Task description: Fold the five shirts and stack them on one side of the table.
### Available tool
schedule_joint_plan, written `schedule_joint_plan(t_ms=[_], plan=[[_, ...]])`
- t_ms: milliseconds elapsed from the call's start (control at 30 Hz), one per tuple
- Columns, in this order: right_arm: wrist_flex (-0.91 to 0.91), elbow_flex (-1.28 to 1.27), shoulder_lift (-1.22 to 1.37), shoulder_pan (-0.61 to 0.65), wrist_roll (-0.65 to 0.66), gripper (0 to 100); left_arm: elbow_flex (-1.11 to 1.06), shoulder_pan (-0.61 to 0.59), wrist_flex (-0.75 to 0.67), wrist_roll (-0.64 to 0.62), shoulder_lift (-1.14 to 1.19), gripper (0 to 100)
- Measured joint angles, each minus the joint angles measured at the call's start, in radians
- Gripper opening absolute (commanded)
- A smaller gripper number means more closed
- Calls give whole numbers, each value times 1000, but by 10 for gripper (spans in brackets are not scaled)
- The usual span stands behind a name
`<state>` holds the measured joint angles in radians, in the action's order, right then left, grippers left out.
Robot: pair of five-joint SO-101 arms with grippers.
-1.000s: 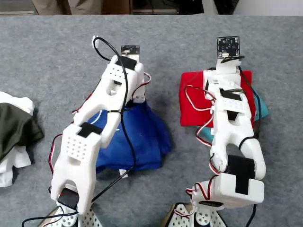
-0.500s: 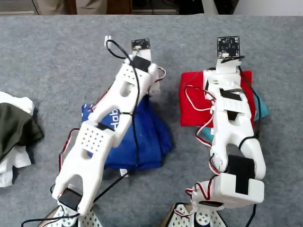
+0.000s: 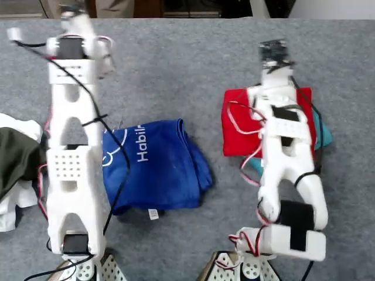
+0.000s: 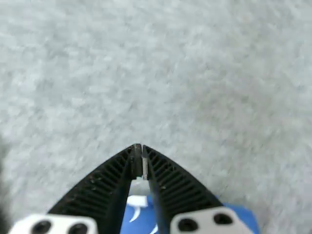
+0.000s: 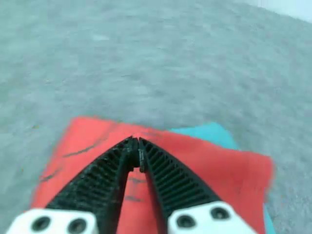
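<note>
A blue shirt (image 3: 158, 164) with white print lies crumpled and partly folded at the table's middle; a strip of the blue shirt (image 4: 139, 214) shows in the left wrist view. My left arm (image 3: 70, 117) stretches toward the far left. Its left gripper (image 4: 138, 158) is shut on nothing above bare grey cloth. A folded red shirt (image 3: 240, 123) rests on a teal shirt (image 3: 325, 137) at the right. My right gripper (image 5: 135, 146) is shut and empty, hanging over the red shirt (image 5: 219, 170), with the teal shirt (image 5: 209, 131) peeking out beyond it.
A heap of dark green and white shirts (image 3: 14, 164) lies at the table's left edge. My right arm (image 3: 287, 152) covers part of the red and teal stack. Grey table cover (image 3: 187, 64) lies bare across the far side.
My left arm swung from over the blue shirt to the far left, and the blue shirt now lies mostly uncovered. The right arm shifted only slightly.
</note>
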<state>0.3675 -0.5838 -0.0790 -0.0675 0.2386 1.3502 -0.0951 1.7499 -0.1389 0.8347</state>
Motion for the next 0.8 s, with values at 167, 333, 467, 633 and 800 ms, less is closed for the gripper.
schedule_joint_plan(t_ms=[167,333,467,633,800], plan=[[206,32,-71,138,104,5,-334,-14,0,68,-216,19],[496,163,-135,264,163,5,-783,0,0,124,-528,19],[698,281,-141,361,167,5,-1155,17,-114,129,-773,19],[778,339,-137,500,167,5,-1683,86,-384,130,-1036,19],[769,344,8,548,167,5,-2082,89,-664,98,-1171,20]])
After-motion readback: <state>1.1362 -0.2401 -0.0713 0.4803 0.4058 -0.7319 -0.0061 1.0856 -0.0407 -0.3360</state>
